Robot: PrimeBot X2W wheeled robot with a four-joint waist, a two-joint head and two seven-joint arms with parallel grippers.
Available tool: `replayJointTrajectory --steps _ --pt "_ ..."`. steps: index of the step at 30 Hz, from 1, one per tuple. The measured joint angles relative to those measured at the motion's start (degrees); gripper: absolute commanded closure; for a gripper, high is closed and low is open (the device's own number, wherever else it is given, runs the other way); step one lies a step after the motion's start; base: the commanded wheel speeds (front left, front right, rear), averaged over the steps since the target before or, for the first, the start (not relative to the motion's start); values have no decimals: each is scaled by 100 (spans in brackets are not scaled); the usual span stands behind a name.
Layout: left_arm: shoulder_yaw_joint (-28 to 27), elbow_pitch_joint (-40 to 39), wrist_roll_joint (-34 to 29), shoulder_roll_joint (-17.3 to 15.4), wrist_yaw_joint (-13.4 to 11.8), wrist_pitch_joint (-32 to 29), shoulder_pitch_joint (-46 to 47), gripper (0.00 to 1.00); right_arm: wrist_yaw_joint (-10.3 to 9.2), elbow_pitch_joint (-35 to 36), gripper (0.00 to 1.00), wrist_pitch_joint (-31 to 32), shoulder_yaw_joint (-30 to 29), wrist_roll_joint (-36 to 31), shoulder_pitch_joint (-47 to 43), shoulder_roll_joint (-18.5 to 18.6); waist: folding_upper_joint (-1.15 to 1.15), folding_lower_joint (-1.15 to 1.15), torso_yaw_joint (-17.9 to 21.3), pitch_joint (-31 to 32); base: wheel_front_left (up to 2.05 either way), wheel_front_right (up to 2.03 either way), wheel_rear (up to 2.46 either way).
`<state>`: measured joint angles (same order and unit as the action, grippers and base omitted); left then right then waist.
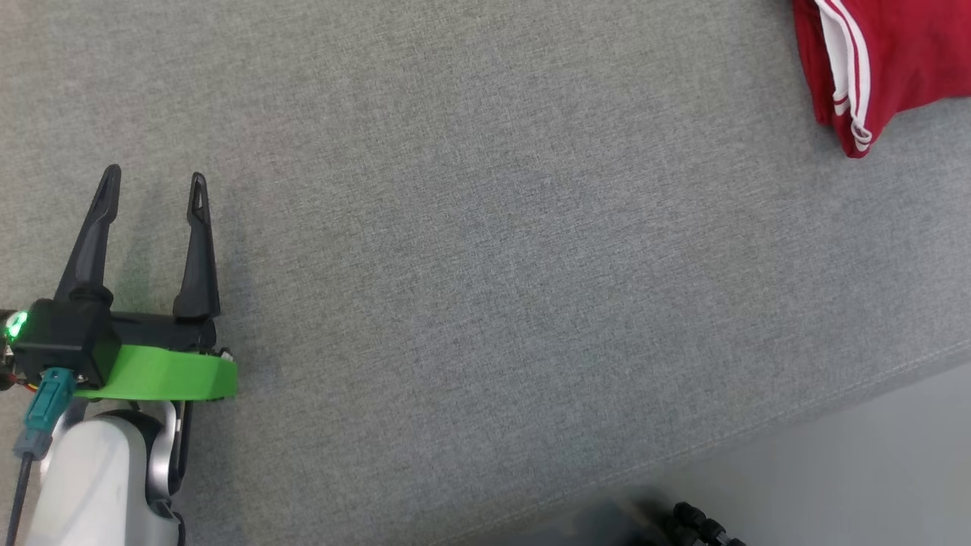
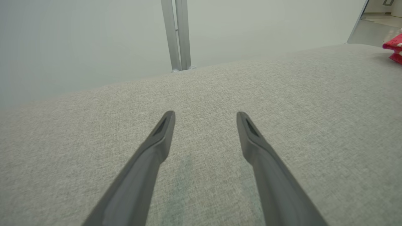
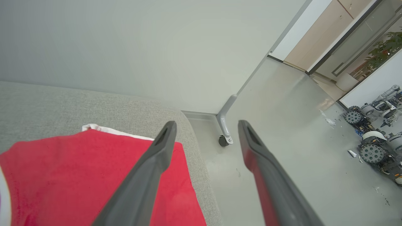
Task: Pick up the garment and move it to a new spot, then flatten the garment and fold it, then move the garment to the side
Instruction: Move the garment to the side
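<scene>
The garment is red cloth with white stripes, lying folded at the far right top corner of the grey padded surface. In the left wrist view a small red edge of the garment peeks in at the far right. My left gripper rests open at the lower left, far from the cloth, with nothing between its fingers. In the right wrist view my right gripper is open above the edge of the garment, its jaws apart and holding nothing.
The grey surface ends in a rounded edge beside the garment, with bare floor beyond. A castor leg stands on that floor. Wheeled machines sit at the far right. A pale wall backs the surface.
</scene>
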<state>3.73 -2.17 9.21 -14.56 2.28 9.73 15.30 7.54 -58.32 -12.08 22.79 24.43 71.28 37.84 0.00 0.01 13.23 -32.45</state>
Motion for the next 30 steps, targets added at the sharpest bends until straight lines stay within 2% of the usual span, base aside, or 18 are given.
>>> replayJointTrajectory --steps 7,13,19,30 --pt "25 271 94 153 -86 175 -192 0 0 569 0 -278 -287 157 -493 -439 0 0 -95 470 0 0 0" --pt "1 396 178 223 -165 252 -430 0 0 1704 0 -297 -761 -14 -1474 -846 0 -1 -205 941 0 0 0" --pt "-23 521 236 290 -236 308 -713 0 0 2642 0 -297 -1141 -357 -2570 -1415 0 -1 -318 1445 0 0 0" --pt "-11 780 407 434 -327 397 -1028 0 -1 3679 0 -297 -1614 -656 -4328 -2112 0 -1 -610 2232 0 0 0"
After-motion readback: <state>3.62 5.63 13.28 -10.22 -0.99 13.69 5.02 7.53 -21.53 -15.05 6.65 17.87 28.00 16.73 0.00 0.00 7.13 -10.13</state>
